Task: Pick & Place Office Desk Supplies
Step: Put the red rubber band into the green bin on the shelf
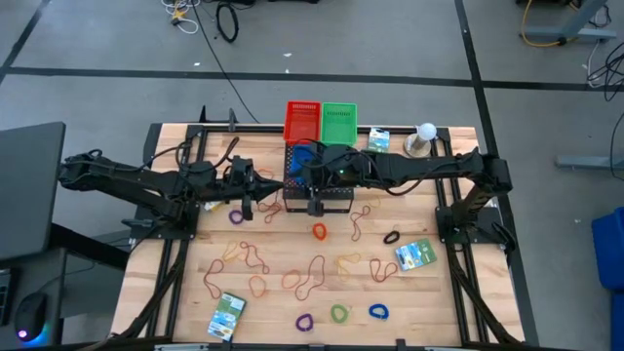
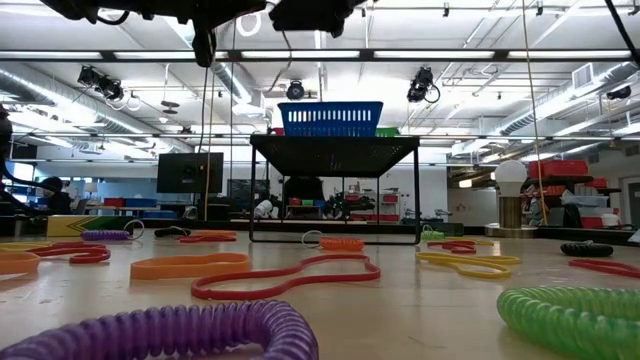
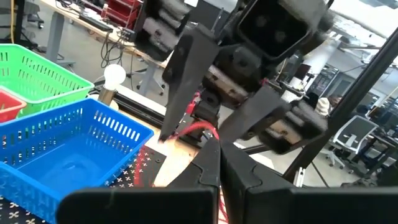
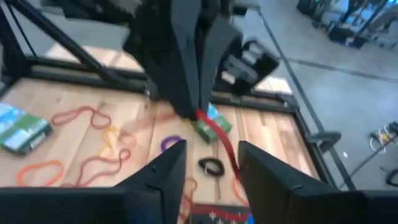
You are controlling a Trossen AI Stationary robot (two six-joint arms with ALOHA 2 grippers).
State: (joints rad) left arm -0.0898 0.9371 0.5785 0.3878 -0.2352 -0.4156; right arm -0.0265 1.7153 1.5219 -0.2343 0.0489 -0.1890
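Note:
My left gripper (image 1: 271, 187) is shut on a red rubber band (image 4: 217, 140), held in the air beside the black perforated box (image 1: 317, 195). A blue basket (image 3: 62, 149) stands on top of that box. My right gripper (image 4: 208, 177) faces the left one, open. Its two fingers stand on either side of the hanging band (image 3: 200, 130). More rubber bands (image 1: 249, 255), coloured loops (image 1: 338, 313) and green-white boxes (image 1: 415, 254) lie flat on the wooden table. My left gripper pinches the red rubber band's upper end (image 4: 198, 117) at the free ends of its two fingers, which reach in level from the table's left. The band hangs slack below them, clear of the table. My right gripper: I cannot tell whether its fingers touch the band.
A red basket (image 1: 302, 122) and a green basket (image 1: 338, 122) stand at the table's far edge. A white ball on a stand (image 1: 425, 136) and another green-white box (image 1: 378, 139) are at the far right. A third box (image 1: 226, 314) lies near the front left.

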